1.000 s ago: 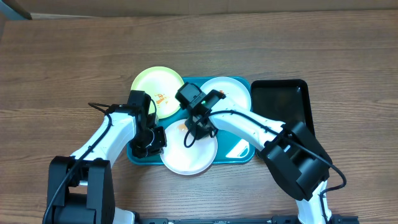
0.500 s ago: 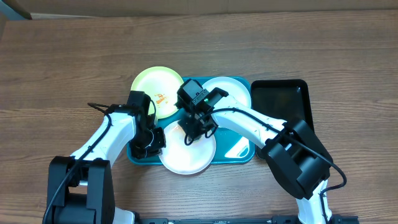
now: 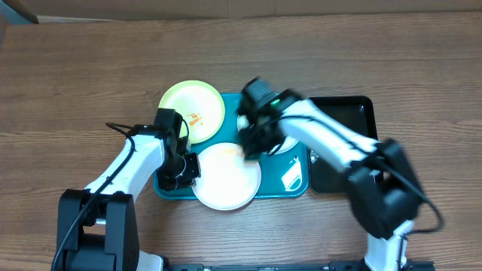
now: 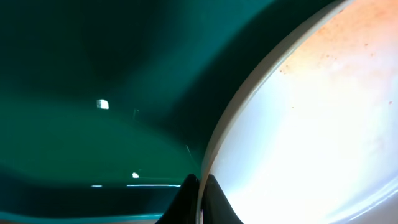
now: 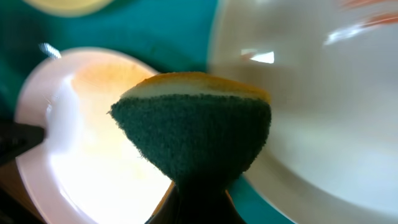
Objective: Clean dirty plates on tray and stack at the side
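three plates are lying on or over the turquoise tray (image 3: 295, 179), which is sitting on the wooden worktop (image 3: 75, 75). one narrow black tray (image 3: 343, 124) is lying just beside its right edge.

the yellow-green plate (image 3: 188, 105) is resting over the tray's far left corner, partly hanging out over the worktop, and is carrying small orange marks. the front white plate (image 3: 226, 181) is sitting at the near side and sticking out past the tray's near rim. a faint orange haze is showing on its far part. the rear white plate (image 5: 311, 124) is lying at the far right of the tray, mostly hidden under the right arm in the overhead view. in the right wrist view a blurred orange-red streak is showing near its middle.

two arms are reaching in. the left fingers (image 4: 216, 206) are pinching the left rim of the front white plate, one finger on each side of the edge, with the tray floor showing just beside it.

the right fingers (image 5: 196, 208) are clamping one sponge (image 5: 193, 134), dark green scrub face toward the camera and yellow layer behind. the sponge is sitting over the gap where the two white plates are nearly meeting. i cannot tell whether it is touching either plate. the right arm is appearing blurred from overhead.
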